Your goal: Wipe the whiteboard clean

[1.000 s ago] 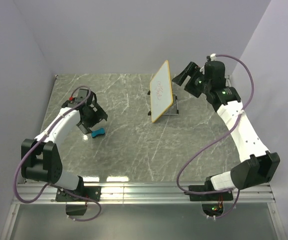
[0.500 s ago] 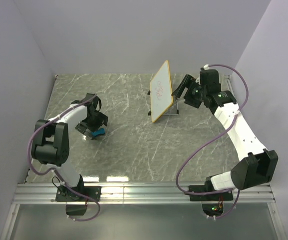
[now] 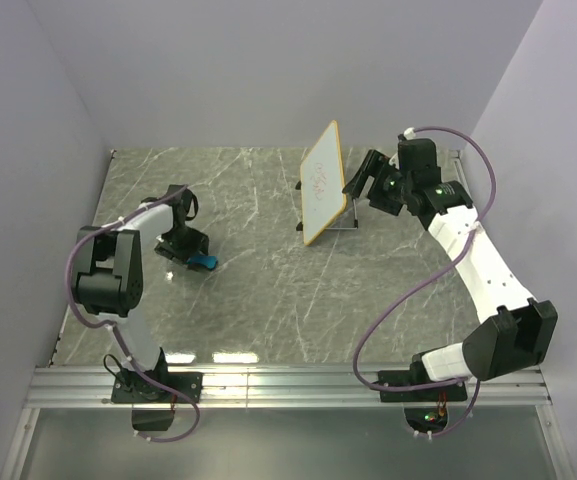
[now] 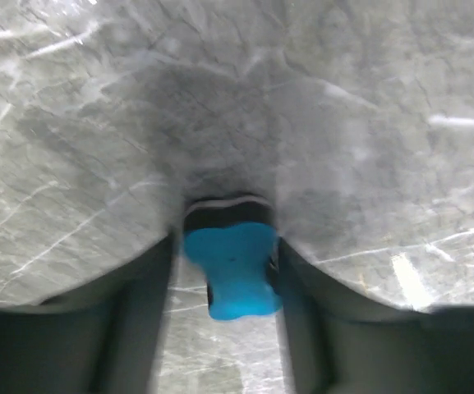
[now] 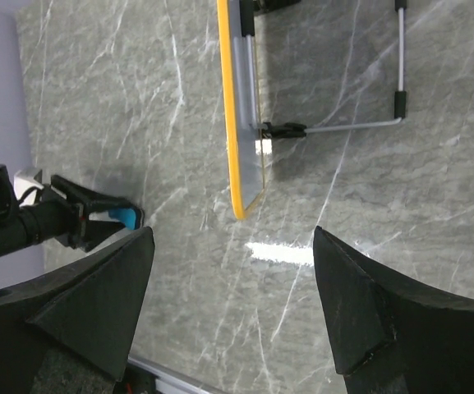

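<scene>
Straddling the blue eraser (image 4: 235, 271) well left of the whiteboard (image 3: 321, 183), the left tool (image 3: 190, 250) is hugging its sides; whether it is pinching yet, I cannot tell. The right tool (image 5: 232, 271), spread wide, is hovering just behind the tilted, leg-propped whiteboard's yellow rim, probably to brace it. Bare surface (image 3: 268, 290) is lying between eraser and whiteboard.

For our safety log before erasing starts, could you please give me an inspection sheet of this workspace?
Surface: grey marble table, light glare near the front.
Job's things: whiteboard upright on its easel legs, reddish scribbles present; blue eraser lying flat.
Clutter: nothing seen.
Grippers: left gripper straddles the eraser, grip unclear; right gripper open near the whiteboard's edge, not touching.
Cables: purple cable looping along each arm.
Surroundings: plain walls on three sides.
</scene>
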### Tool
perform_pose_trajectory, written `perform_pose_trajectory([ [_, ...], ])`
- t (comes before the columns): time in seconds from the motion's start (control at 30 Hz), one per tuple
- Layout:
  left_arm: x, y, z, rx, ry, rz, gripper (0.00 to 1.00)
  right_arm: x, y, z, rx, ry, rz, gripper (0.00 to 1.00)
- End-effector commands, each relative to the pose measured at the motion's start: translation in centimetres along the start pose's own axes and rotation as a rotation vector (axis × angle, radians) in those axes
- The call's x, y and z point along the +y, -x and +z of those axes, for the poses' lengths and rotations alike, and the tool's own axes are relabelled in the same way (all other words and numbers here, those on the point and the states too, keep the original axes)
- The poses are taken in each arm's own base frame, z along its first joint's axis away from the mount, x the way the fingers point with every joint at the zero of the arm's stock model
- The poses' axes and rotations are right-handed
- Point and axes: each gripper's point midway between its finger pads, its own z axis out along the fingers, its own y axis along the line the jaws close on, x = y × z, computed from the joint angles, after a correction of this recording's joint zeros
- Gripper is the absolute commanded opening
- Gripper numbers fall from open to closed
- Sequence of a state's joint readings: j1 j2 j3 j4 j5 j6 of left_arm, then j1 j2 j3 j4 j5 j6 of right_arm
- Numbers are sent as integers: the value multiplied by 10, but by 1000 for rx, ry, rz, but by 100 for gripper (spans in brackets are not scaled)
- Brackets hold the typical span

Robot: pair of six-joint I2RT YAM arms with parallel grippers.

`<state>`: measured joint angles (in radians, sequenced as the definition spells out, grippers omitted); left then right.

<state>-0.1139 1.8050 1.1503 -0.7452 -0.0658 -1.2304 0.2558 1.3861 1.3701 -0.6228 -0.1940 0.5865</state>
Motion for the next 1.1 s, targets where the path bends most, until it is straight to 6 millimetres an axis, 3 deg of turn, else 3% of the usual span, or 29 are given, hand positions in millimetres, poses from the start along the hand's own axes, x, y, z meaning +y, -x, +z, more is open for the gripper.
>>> perform_pose_trajectory([
  [0.0, -24, 6, 13, 16, -51, -114, 50, 10, 19, -2, -51, 9, -44, 84],
  [0.03, -26, 7, 11, 13, -53, -107, 44, 11, 22, -1, -58, 4, -50, 85],
  [0.07, -26, 6, 12, 16, -49, -90, 30, 13, 29, -2, -73, 4, -55, 84],
  [0.13, -27, 5, 14, 29, -49, -74, 21, 15, 36, -1, -89, 0, -60, 85],
  [0.2, -27, 3, 16, 40, -48, -52, 2, 21, 47, 0, -107, 3, -65, 85],
  [0.23, -28, 1, 17, 51, -49, -41, 0, 22, 49, 1, -110, 3, -67, 85],
  [0.33, -40, 3, 12, 64, -85, 16, 0, 26, 64, 8, -123, -6, -60, 85],
  [0.43, -79, 14, -13, 15, -175, 107, 0, 33, 82, 18, -124, -4, -52, 84],
  [0.5, -97, 17, -24, -9, -218, 168, 0, 26, 77, 40, -68, -40, -43, 83],
  [0.53, -119, 17, -41, -18, -287, 201, 0, 28, 82, 43, -70, -41, -44, 82],
  [0.6, -144, 15, -54, -28, -366, 272, 0, 17, 73, 66, -20, -73, -38, 81],
  [0.63, -168, 10, -75, -36, -443, 317, 0, 9, 67, 79, 3, -92, -42, 80],
  [0.7, -187, 1, -84, -41, -474, 414, 0, 2, 63, 93, 24, -110, -53, 78],
  [0.73, -214, -5, -113, -71, -550, 460, 0, -5, 59, 105, 45, -128, -63, 75],
  [0.77, -222, -10, -106, -72, -540, 518, 0, -11, 55, 110, 63, -148, -65, 75],
  [0.8, -231, -15, -113, -81, -556, 550, 0, -13, 53, 114, 75, -153, -70, 74],
  [0.83, -247, -25, -136, -101, -605, 605, 0, -15, 50, 121, 89, -157, -85, 70],
  [0.87, -254, -34, -131, -84, -613, 633, 0, -18, 49, 123, 94, -169, -87, 69],
  [0.9, -263, -40, -143, -84, -658, 657, 0, -18, 47, 124, 98, -171, -90, 66],
  [1.07, -283, -95, -156, -9, -809, 790, 0, -24, 42, 130, 114, -188, -89, 48],
])
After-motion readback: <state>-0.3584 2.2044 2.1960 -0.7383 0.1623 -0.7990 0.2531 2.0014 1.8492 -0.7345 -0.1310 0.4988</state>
